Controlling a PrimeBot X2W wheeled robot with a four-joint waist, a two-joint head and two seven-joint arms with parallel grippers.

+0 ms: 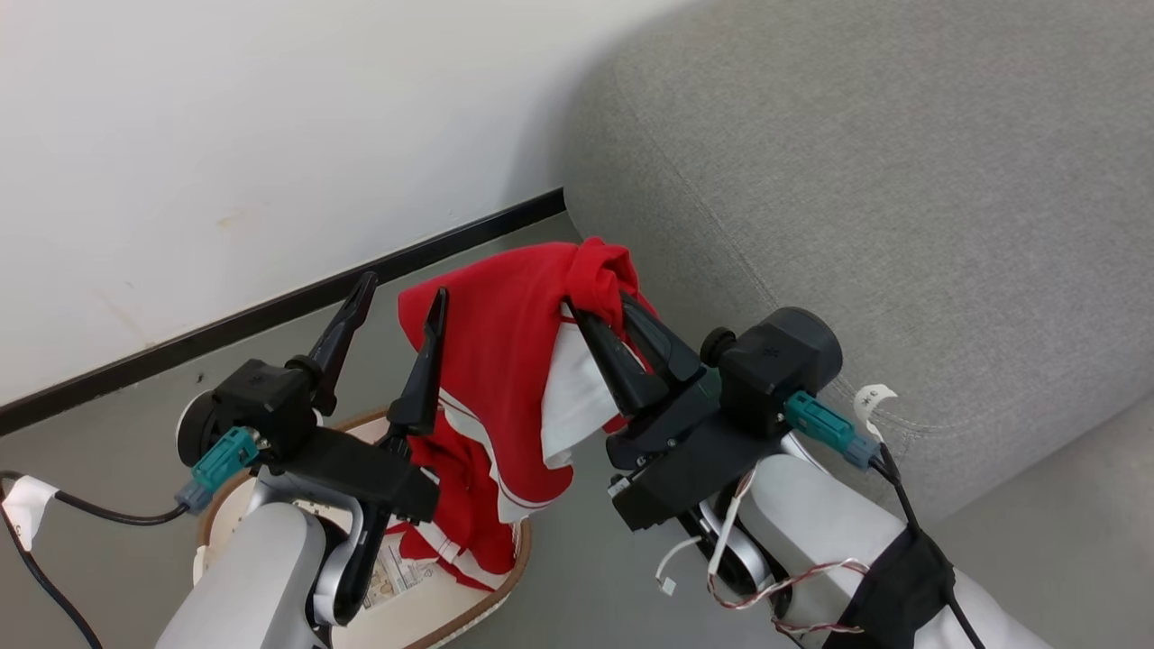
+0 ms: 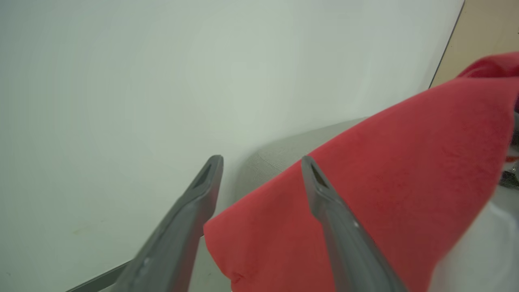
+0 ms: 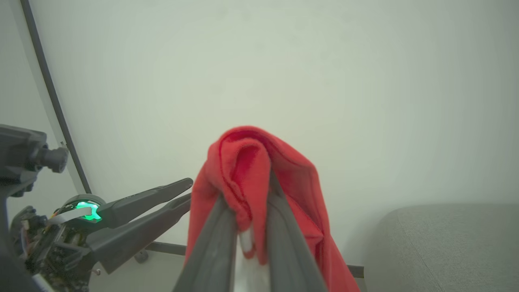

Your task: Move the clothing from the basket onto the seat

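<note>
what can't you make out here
Head view: basket interior mostly hidden by the left forearm and the hanging clothing.
Head view: sticker print too small to read.
Left wrist view: clothing blurred, cut off at the right edge.
Head view: seat cut by top and right edges.

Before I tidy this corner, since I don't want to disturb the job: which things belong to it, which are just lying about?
Job: lifted red garment, pinched by right gripper; red clothing in basket; sofa; left gripper, open.
Just there: wall; black baseboard; floor.
</note>
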